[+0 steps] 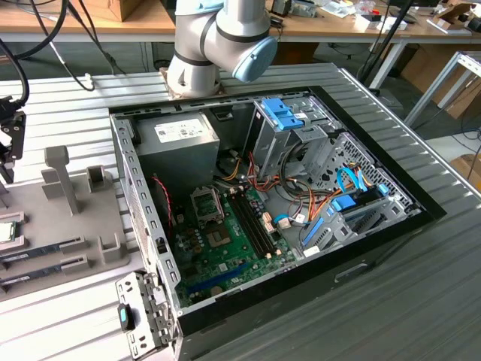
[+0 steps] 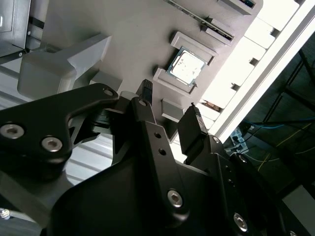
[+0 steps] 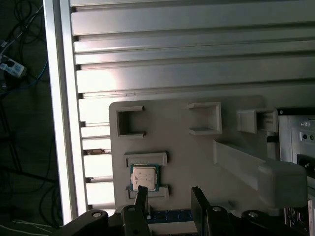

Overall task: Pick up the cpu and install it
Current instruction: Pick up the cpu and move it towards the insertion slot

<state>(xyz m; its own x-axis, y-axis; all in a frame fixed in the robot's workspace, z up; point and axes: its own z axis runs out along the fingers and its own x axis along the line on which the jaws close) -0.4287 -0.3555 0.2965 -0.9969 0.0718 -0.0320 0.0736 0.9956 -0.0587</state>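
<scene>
One small flat square cpu [image 3: 143, 176], silvery-grey on top with a thin green rim, seated flat between two low grey brackets on the pale grey moulded fixture plate [image 3: 187, 162]. Plate resting on the ribbed aluminium table top [image 3: 197, 49], close beside the open black computer case [image 1: 406, 235] and its green motherboard [image 1: 225, 252]. Not yet lifted, not yet installed.

Black two-fingered gripper [image 3: 170, 195] hovering over the plate near the chip, fingers [image 3: 141, 199] part open, nothing between them, touching nothing. Probably the approach for the pick, to judge by that empty gap.

To do it well:
- Centre the gap over the chip first. In the first wrist view, chip seemingly in line with one finger rather than with the middle, so likely some sideways correction needed.
- Square the fingers to the two sides free of brackets.
- Come down straight and slowly, stopping short of pressing on the plate.
- Close on the green edges only, lightly, enough to hold without bending.
- Keep clear of the long thin dark memory sticks [image 1: 45, 248] lying near on the same plate.
- Hold the chip level throughout.
</scene>
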